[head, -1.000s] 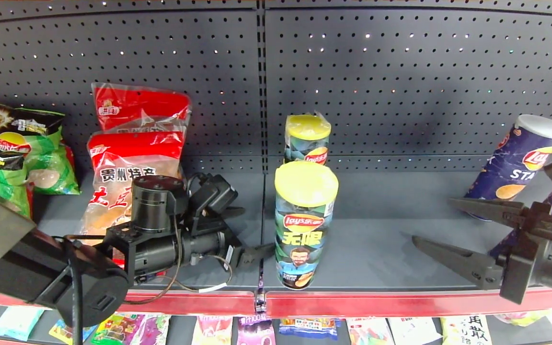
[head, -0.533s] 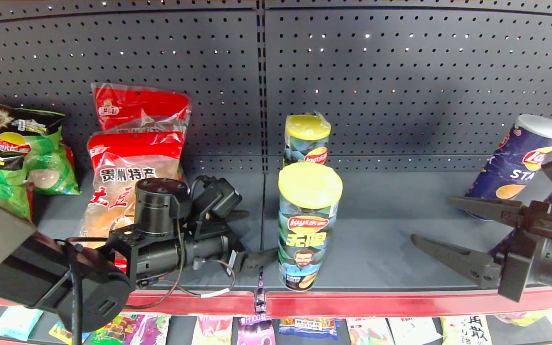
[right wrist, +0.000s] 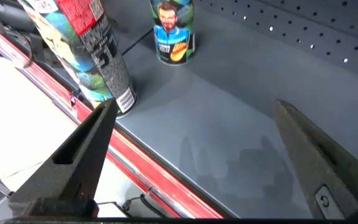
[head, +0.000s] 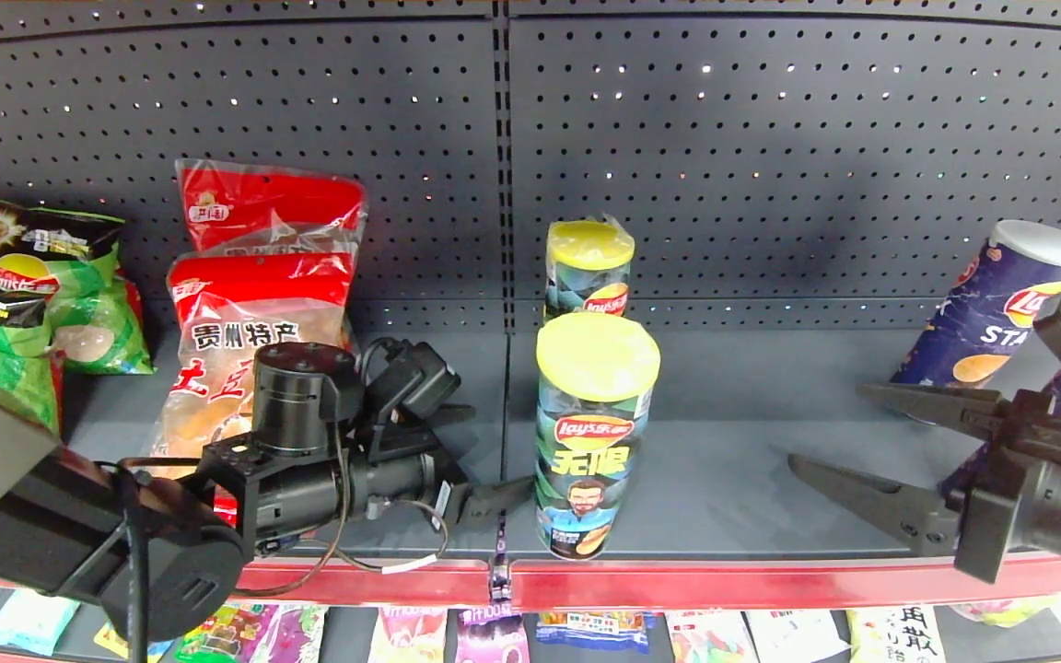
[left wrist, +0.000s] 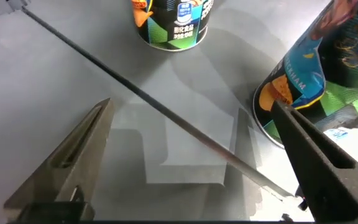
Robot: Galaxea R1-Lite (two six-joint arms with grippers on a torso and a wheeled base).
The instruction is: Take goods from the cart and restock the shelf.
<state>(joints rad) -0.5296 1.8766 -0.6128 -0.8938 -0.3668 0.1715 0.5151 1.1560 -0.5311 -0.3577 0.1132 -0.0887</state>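
Head view is showing you the left gripper [head: 484,453] hanging low over the front of the grey metal shelf deck [head: 733,460]. Its arm is reaching in level from the left, with the jaws spread wide and holding nothing. Its nearer finger [head: 503,493] is sitting just beside the base of the tall green chip can with the yellow lid [head: 595,433], which is standing upright by the red front lip [head: 724,582]. You cannot tell whether they are touching. Your right gripper [head: 828,425] is likewise gaping empty over bare deck, well apart from that can, with its arm coming in from the right. Farther back, a second green yellow-lidded can [head: 588,267] is standing upright near the perforated grey back panel [head: 770,166], and a dark blue white-lidded can [head: 991,313] is leaning at the far right.
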